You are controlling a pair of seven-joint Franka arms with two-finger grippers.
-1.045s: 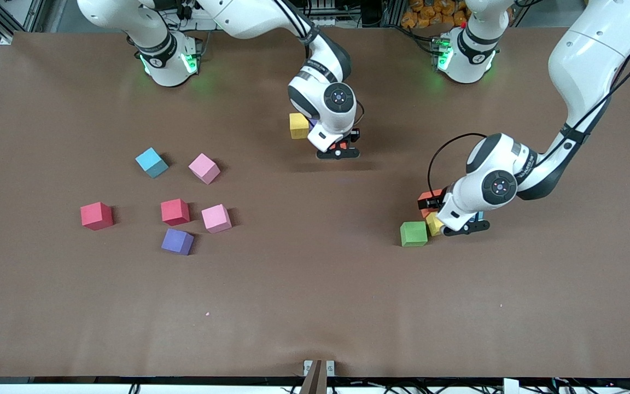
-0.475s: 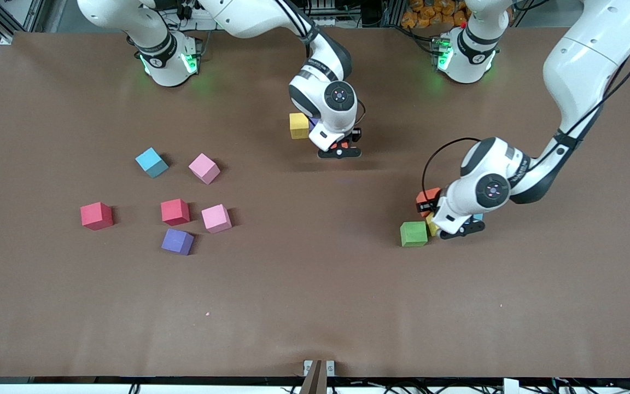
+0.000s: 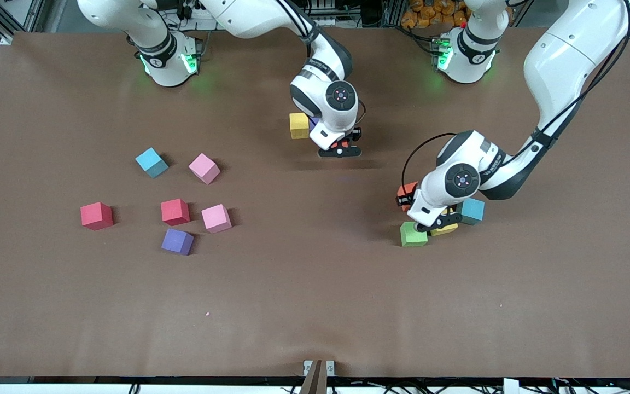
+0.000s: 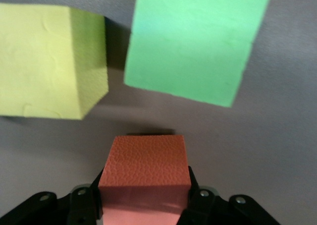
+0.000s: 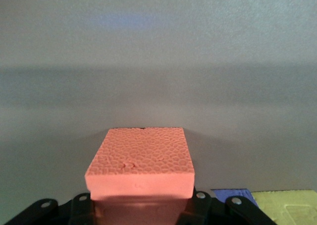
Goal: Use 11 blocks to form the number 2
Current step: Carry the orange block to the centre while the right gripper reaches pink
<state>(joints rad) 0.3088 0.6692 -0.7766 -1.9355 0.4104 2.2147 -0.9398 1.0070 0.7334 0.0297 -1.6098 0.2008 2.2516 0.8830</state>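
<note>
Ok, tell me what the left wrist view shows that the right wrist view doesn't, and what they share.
Only the left wrist view: a green block and part of a yellow block on the table under the left gripper, which is shut on an orange block.

Only the right wrist view: bare table ahead, with just corners of a purple block and a yellow one beside the right gripper.

Both: an orange block clamped between black fingers; the right gripper holds its own.

1 orange block (image 5: 140, 160) clamped between right gripper (image 5: 141, 201) fingers (image 5: 81, 205), above brown bench (image 5: 158, 61); purple block (image 5: 234, 195) and yellow block (image 5: 287, 205) corners visible.
</note>
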